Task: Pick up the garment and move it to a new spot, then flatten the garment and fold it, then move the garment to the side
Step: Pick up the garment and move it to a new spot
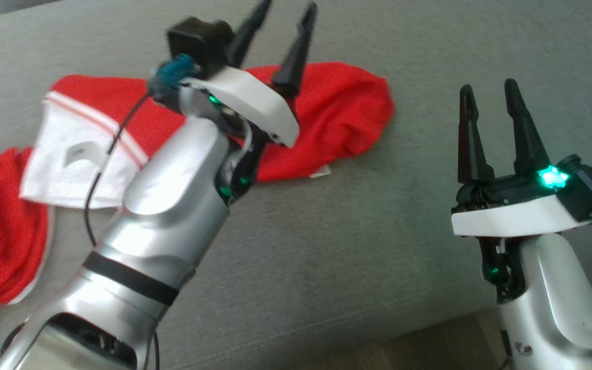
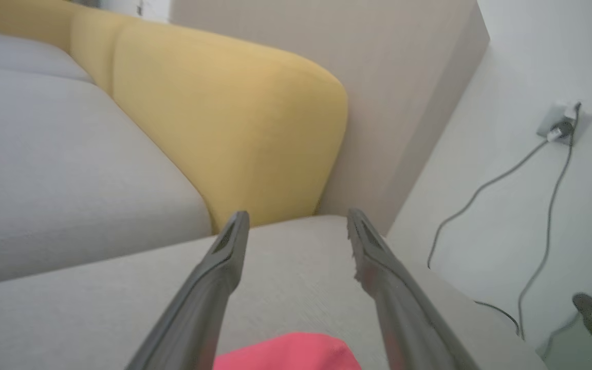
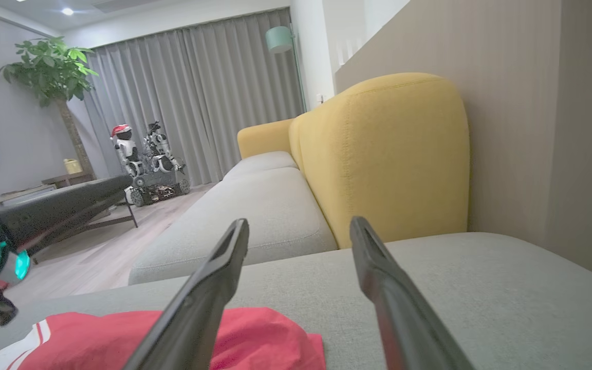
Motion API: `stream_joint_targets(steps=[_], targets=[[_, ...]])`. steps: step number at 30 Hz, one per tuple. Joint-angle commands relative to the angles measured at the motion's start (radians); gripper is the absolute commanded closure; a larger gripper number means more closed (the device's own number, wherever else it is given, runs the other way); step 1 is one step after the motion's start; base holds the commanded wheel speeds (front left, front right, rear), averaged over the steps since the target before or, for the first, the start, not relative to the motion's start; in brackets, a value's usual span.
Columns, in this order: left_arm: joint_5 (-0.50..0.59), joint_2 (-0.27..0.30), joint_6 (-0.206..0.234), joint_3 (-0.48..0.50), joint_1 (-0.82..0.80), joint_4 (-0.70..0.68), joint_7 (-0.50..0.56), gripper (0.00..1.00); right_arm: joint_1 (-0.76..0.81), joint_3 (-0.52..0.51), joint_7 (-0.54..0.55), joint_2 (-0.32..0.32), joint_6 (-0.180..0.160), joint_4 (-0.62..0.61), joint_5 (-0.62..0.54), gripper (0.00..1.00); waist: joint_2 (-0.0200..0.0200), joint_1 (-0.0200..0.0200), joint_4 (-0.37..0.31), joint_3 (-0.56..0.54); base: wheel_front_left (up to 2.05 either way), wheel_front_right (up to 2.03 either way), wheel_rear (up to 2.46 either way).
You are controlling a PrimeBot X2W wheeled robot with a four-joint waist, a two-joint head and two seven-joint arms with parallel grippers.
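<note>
Head view: my left gripper (image 1: 288,6) hangs above the red and white garment (image 1: 342,113), fingers apart and holding nothing. The garment lies spread on the grey sofa seat (image 1: 327,231). My right gripper (image 1: 487,87) stands off to the right of it, fingers apart, empty.

Left wrist view: a red edge shows low between my fingers, short of the yellow backrest (image 2: 234,118).

Right wrist view: the garment lies on the seat below my spread fingers.
</note>
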Motion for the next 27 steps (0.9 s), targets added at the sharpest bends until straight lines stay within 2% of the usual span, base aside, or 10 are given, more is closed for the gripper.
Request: stream_joint_targets(steps=[1, 10, 17, 22, 27], targets=[[0.015, 0.018, 0.002, 0.046, -0.043, -0.036, -0.010, 0.00, -0.007, 0.014, -0.009, -0.002, -0.001, -0.027, -0.008, 0.00, -0.0001, 0.0000, 0.055, -0.038, 0.00, 0.00, 0.00], [0.101, 0.074, -0.027, 0.222, 0.131, -0.104, -0.010, 0.00, 0.045, -0.024, 0.009, -0.002, -0.001, 0.013, -0.058, 0.00, -0.0001, 0.0000, 0.234, -0.137, 0.00, 0.00, 0.00], [0.133, 0.117, -0.051, 0.303, 0.341, -0.201, -0.010, 0.00, 0.092, -0.053, 0.016, -0.002, -0.001, 0.037, -0.064, 0.00, -0.0001, 0.0000, 0.306, -0.187, 0.00, 0.00, 0.00], [0.142, 0.097, -0.056, 0.378, 0.502, -0.289, -0.010, 0.00, 0.132, -0.078, 0.017, -0.002, -0.001, 0.050, -0.068, 0.00, -0.0001, 0.0000, 0.332, -0.213, 0.00, 0.00, 0.00], [0.174, 0.054, -0.071, 0.450, 0.629, -0.376, -0.010, 0.00, 0.155, -0.088, 0.018, -0.002, -0.001, 0.057, -0.061, 0.00, -0.0001, 0.0000, 0.329, -0.224, 0.00, 0.00, 0.00]])
